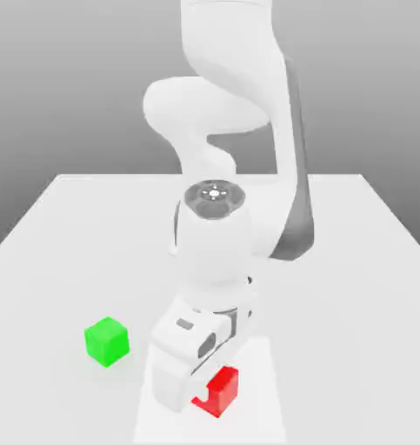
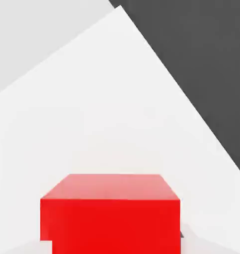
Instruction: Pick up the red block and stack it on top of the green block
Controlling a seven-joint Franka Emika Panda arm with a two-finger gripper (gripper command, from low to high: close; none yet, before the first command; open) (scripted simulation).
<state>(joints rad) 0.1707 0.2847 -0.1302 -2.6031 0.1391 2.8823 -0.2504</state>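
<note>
So the tool (image 1: 206, 393) is down at the red block (image 1: 222, 389), lower middle of the exterior view, but whether it's clamped yet I can't tell. What matters next: the green block (image 1: 106, 340) sits on the tabletop (image 1: 352, 261) off to the left and slightly higher in frame.

Bright, even, flat light, no glare; a faint soft shadow under the white robot arm (image 1: 226, 156) on the matte white table (image 1: 352, 287).

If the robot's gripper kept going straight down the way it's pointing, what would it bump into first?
The red block. The gripper points down at the table and is already low around that block, so the block, then the table under it, comes first. Exact depth is hard to judge.
</note>
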